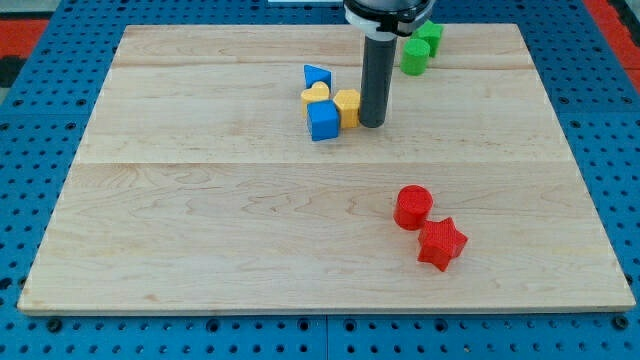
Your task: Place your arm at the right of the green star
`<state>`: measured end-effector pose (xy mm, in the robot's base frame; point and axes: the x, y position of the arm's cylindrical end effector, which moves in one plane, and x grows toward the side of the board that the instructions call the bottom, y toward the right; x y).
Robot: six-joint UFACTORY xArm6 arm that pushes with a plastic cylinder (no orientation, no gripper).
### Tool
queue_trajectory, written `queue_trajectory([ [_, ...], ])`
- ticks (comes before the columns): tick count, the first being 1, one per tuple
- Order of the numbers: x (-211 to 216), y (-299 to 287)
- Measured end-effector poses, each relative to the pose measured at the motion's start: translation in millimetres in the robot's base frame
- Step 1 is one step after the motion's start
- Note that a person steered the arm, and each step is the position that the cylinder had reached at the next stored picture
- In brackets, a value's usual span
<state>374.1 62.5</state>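
Green star [413, 57] lies up-right of my tip [372, 124]; tip bare, holding nothing, touching yellow block [347, 106]; star's right side open.

Wooden board [200, 230] with scattered coloured blocks [323, 120]
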Motion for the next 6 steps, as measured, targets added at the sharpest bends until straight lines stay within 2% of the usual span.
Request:
queue_trajectory([
  [1,-7.6,32.2],
  [2,-11.0,-70.7],
  [3,-38.6,-7.5],
  [4,-75.6,110.2],
  [5,-134.8,172.3],
  [6,-178.3,123.2],
])
